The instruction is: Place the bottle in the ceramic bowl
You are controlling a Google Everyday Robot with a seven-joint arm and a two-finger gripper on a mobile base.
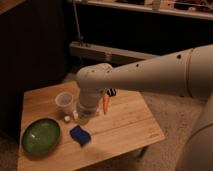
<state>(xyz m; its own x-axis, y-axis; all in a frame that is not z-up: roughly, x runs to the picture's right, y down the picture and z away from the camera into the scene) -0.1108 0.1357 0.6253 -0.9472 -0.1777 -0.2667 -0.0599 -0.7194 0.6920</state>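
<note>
**Sam:** Where is the gripper point(83, 116) hanging?

**Mia:** It is pointing straight down, well above the wooden table point(125, 127). It is hanging higher than the clear cup point(64, 101).

**Sam:** Is it squeezing something?

**Mia:** I cannot tell. The fat white wrist is hiding its tip, so I am not seeing if it is gripping or let go.

**Sam:** Where is the bottle point(69, 118) sitting?

**Mia:** It is lying on the wood lower than the gripper's tip. Its white cap is poking out below the cup. I cannot tell if the gripper and the bottle are touching. The bottle is sitting outside the bowl.

**Sam:** And where is the green bowl point(41, 136) sitting?

**Mia:** It is resting near the table's front corner, a little way from the bottle, on the side away from the arm.

**Sam:** What else is lying close by?

**Mia:** A blue sponge point(80, 135) is lying just in front of the gripper, between the bowl and the middle of the table. An orange thing point(106, 103) is lying behind the wrist.

**Sam:** Where is the arm point(150, 75) coming from?

**Mia:** The big white arm is reaching in from the other side, high over the table.
</note>
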